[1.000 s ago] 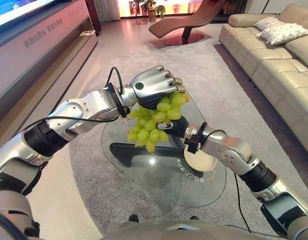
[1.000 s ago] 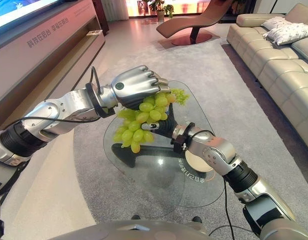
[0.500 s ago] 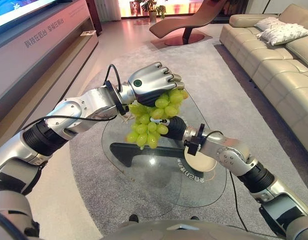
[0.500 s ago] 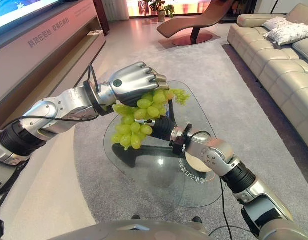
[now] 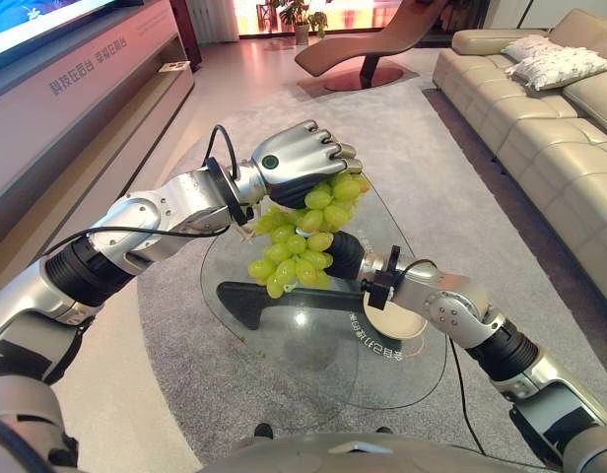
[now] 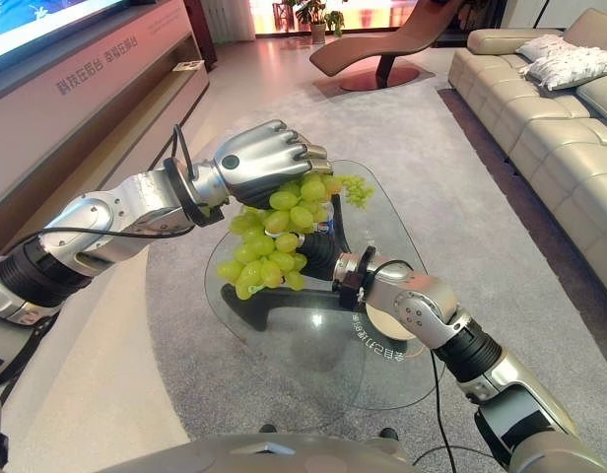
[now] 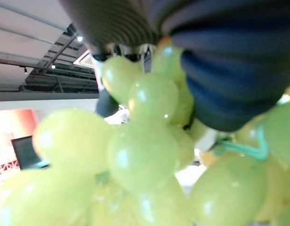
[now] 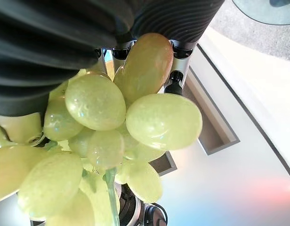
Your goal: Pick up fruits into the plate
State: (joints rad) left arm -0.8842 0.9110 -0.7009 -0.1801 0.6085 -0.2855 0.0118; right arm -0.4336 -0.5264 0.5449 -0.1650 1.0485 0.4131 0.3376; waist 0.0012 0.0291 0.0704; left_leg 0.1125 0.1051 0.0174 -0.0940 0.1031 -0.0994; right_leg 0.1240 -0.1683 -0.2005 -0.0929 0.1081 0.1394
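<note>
A big bunch of green grapes [image 5: 302,236] hangs in the air over the glass table [image 5: 284,355]. My left hand [image 5: 296,163] is shut on its top, fingers curled over it; its wrist view has the grapes [image 7: 140,155] pressed close. My right hand [image 5: 346,254] sits low behind the bunch, touching its lower right side, and the same grapes [image 8: 112,122] crowd its wrist view. A round cream plate [image 5: 394,325] lies on the glass under my right forearm. A smaller green bunch [image 6: 355,187] rests on the table's far side.
The table is a rounded glass top on a dark base [image 5: 274,296], standing on a grey carpet. A beige sofa [image 5: 550,128] runs along the right, a brown lounge chair [image 5: 363,44] stands at the back, and a long low cabinet [image 5: 77,99] lines the left.
My left hand has stayed almost still, holding the bunch in nearly the same place. The right hand has crept closer in under the bunch.
</note>
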